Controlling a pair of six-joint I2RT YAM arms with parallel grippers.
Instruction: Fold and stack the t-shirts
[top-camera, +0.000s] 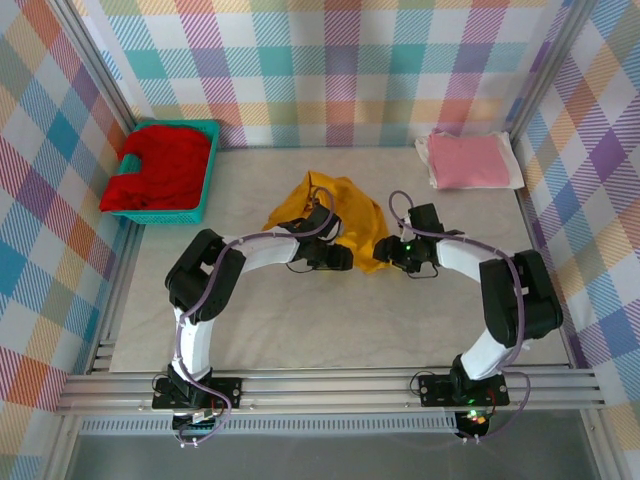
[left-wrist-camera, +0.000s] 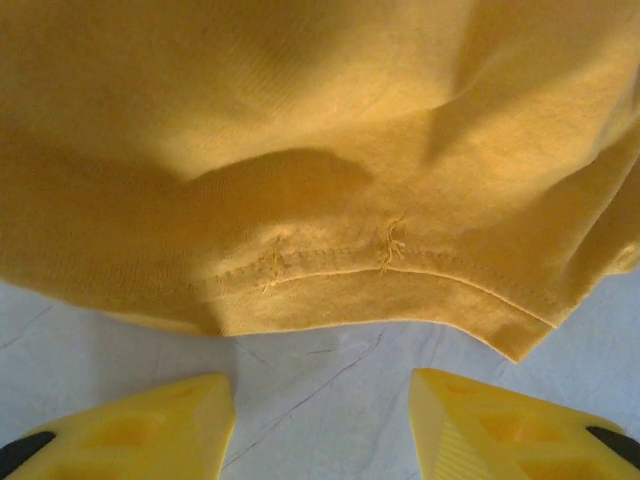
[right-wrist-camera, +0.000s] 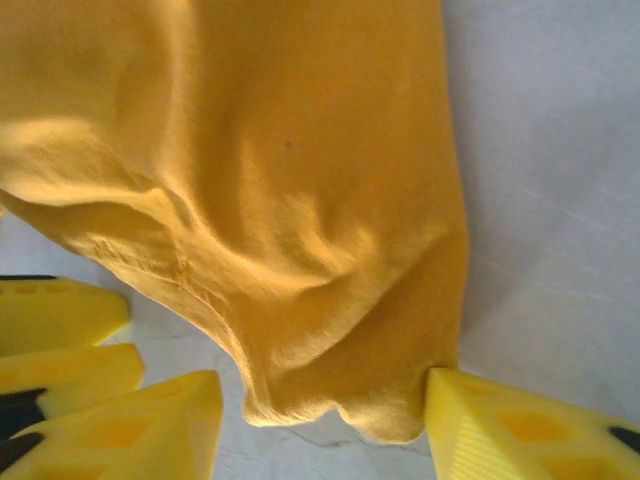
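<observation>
Left jaws and right jaws stand open at the crumpled mustard shirt (top-camera: 355, 222) just ahead, so we count only the pink shirt (top-camera: 470, 160), beyond the right jaws, folded, red shirt (top-camera: 160, 165) pending.

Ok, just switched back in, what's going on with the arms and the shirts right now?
Both arms are at the near edge of the crumpled mustard-yellow t-shirt in the middle of the table. The left gripper is open just short of its hem; the right gripper is open around a bunched corner, not yet clamped. The pink t-shirt lies folded at the far right; the red t-shirt sits in the teal basket, far left.
</observation>
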